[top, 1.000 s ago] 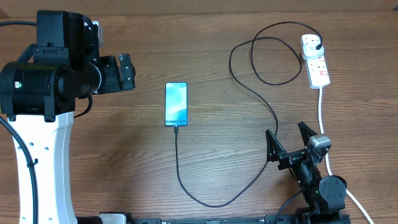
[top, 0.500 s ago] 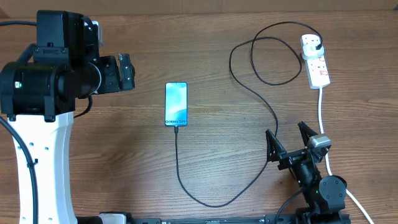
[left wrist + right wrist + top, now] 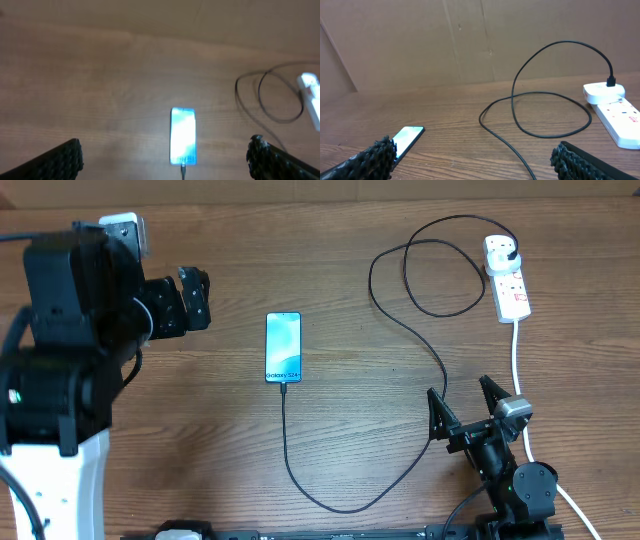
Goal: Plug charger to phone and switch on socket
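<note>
Slim rectangular phone (image 3: 283,346) — thin looping charger (image 3: 284,430)

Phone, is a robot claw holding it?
No, the phone lies flat on the table with nothing gripping it.

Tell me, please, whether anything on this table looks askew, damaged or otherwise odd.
Nothing stands out. The phone lies flat with its screen lit, and the charger runs from its near end in loose loops to the socket; no damage shows.
</note>
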Controlling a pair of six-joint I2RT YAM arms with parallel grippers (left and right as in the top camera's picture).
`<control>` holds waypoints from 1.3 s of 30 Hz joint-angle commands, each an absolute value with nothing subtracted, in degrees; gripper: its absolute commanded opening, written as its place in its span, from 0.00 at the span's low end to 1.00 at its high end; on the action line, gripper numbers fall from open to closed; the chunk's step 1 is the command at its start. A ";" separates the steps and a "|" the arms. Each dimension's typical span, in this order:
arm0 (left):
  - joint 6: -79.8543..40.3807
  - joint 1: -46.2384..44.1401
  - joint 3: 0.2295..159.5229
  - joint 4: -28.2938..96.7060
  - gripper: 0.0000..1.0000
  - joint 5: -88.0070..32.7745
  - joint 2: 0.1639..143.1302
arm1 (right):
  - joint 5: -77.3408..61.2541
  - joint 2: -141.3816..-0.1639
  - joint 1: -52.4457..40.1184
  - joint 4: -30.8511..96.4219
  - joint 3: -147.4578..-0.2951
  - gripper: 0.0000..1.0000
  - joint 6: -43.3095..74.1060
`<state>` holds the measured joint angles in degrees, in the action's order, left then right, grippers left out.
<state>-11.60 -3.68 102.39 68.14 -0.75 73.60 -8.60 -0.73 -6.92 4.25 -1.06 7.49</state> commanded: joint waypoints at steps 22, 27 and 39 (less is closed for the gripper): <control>-10.31 -3.40 43.64 23.40 1.00 -0.01 37.32 | -8.62 -0.16 -7.40 3.95 -0.45 1.00 7.62; -10.31 -3.38 31.99 14.04 1.00 -0.01 28.88 | -8.62 -0.16 -7.40 3.95 -0.45 1.00 7.62; -10.28 -3.40 11.88 -0.05 1.00 0.01 11.57 | -8.62 -0.16 -7.40 3.95 -0.45 1.00 7.62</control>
<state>-11.42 -3.66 14.85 0.99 -0.75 15.14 -8.60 -0.73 -7.16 4.25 -1.06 7.51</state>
